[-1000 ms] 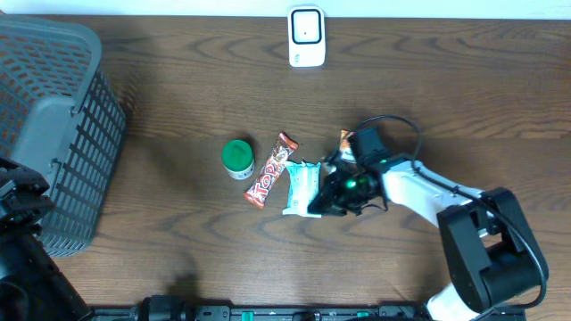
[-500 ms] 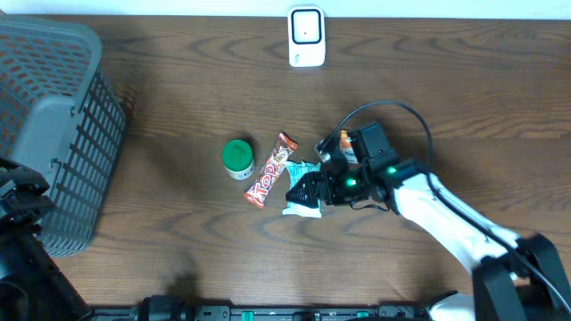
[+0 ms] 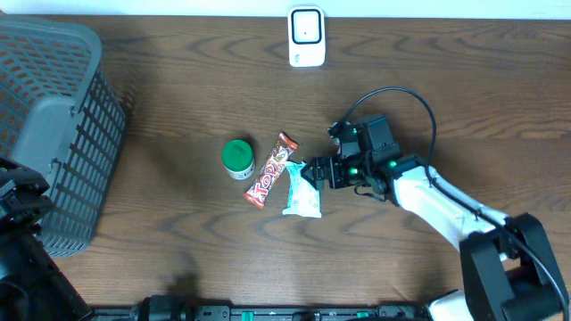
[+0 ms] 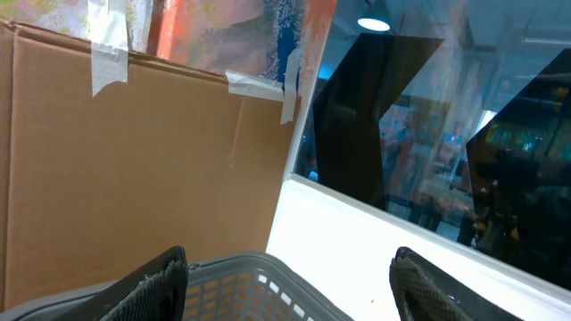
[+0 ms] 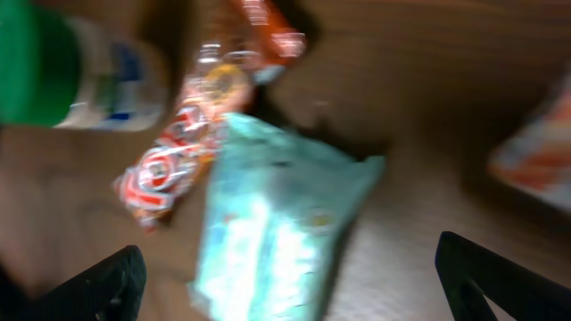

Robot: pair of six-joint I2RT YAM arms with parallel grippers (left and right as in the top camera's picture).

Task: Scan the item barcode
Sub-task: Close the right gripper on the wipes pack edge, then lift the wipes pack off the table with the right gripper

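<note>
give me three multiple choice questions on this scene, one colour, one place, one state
1. The lid of the jar is: A red, B green, C blue.
2. In the overhead view the teal packet lies: A left of the jar, B just right of the candy bar, C between jar and bar.
3. The right gripper is: A open and empty, B shut on the packet, C shut on the bar.
Answers: B, the lid shows green; B, the bar separates jar and packet; A, fingers spread wide, packet lying free.
</note>
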